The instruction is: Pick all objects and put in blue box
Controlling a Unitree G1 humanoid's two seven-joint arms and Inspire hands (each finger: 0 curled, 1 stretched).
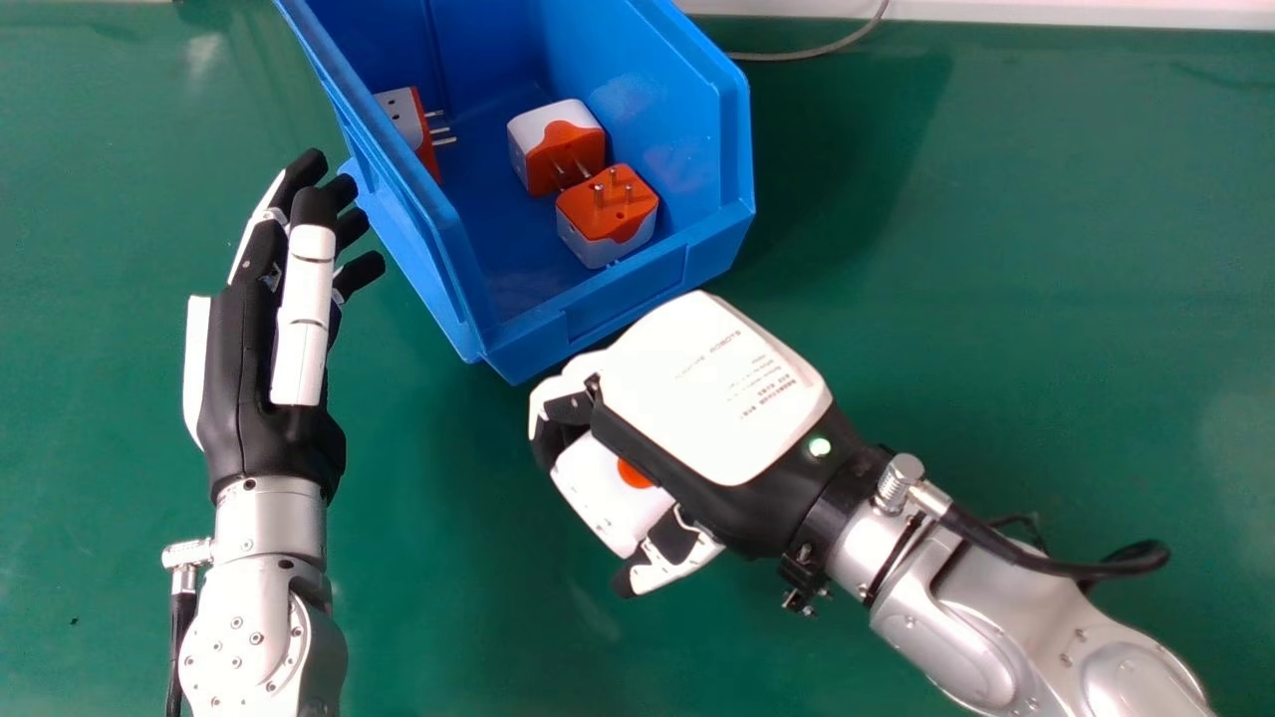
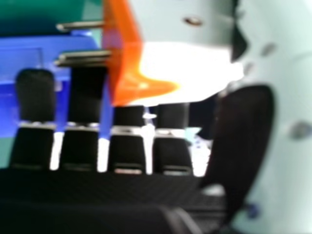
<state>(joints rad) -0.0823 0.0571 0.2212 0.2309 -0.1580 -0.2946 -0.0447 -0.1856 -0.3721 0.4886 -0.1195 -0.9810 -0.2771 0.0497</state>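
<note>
Head view: right hand [image 1: 712, 388] at blue box [image 1: 647, 299]'s 5 o'clock, fingers curled round white-orange adapter [image 1: 603, 488]. Left hand [image 1: 264, 398] at 8, fingers half open. Three adapters [image 1: 608, 204] inside.

The blue box [image 1: 613, 324] looks like smooth, slightly glossy plastic.

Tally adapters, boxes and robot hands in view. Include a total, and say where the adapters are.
Adapters: 4 (3 in the blue box, 1 in the right hand)
Boxes: 1
Robot hands: 2 (right hand, left hand)
Total: 7
</note>
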